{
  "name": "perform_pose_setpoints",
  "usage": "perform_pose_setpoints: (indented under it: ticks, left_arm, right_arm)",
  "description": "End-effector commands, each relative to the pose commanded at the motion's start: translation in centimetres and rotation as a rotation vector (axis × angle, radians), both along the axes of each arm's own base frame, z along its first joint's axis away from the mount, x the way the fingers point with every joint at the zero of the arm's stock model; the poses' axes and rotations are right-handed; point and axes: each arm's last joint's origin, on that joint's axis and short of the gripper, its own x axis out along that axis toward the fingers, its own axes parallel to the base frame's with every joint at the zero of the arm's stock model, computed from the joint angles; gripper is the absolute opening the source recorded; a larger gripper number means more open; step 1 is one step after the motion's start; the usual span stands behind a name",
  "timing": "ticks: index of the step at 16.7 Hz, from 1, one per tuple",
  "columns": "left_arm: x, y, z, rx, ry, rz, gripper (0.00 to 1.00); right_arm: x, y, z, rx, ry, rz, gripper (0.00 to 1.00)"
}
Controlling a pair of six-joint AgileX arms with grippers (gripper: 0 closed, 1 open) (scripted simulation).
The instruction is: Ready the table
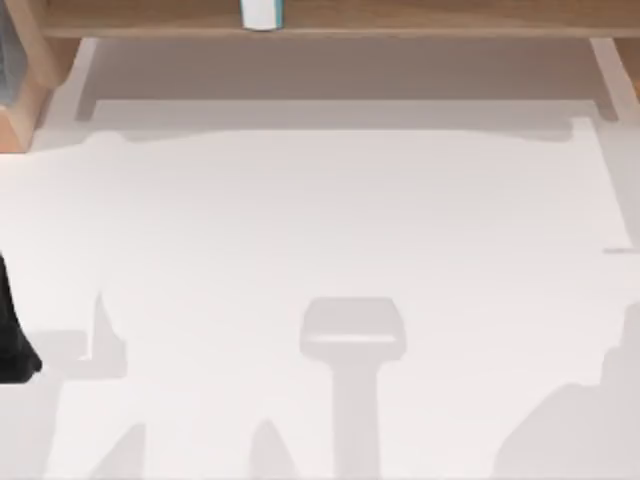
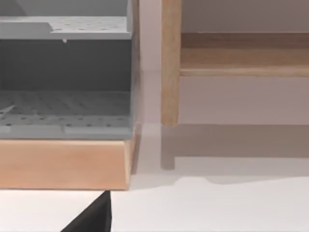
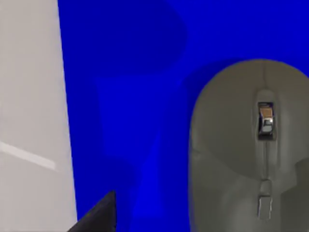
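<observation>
1. The white bench (image 1: 330, 220) is spreading across most of the top view, carrying only soft shadows.
2. A wooden shelf (image 1: 330, 18) is running along the top edge, with a white and blue container (image 1: 262, 12) standing on it.
3. The left arm (image 1: 12, 330) is showing as a dark shape at the left edge; whether its tool is open or closed, I cannot tell.
4. In the left wrist view, a grey perforated rack (image 2: 65, 77) is sitting on a wooden base (image 2: 65, 162) beside a wooden post (image 2: 170, 63).
5. In the right wrist view, a grey mouse (image 3: 248, 150) is lying on a blue mat (image 3: 125, 96); the right tool's state I cannot tell either.
</observation>
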Motion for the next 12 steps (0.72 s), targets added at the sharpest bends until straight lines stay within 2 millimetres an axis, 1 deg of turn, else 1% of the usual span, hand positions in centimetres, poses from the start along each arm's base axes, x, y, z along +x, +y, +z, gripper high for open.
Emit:
perform_pose_setpoints:
  ticks: [4,7,9,12]
  left_arm:
    - [0.0,0.0,0.0,0.0,0.0,0.0,1.0]
    - [0.0,0.0,0.0,0.0,0.0,0.0,1.0]
    - [0.0,0.0,0.0,0.0,0.0,0.0,1.0]
    - [0.0,0.0,0.0,0.0,0.0,0.0,1.0]
  right_arm:
    - [-0.2,-0.1,0.5,-0.02,-0.11,0.076,1.0]
    - [-0.9,-1.0,0.3,-0.078,-0.254,0.177,1.0]
    - [-1.4,-1.9,0.0,-0.158,-0.369,0.262,1.0]
    - [-2.3,-3.2,-0.5,-0.338,-0.563,0.413,1.0]
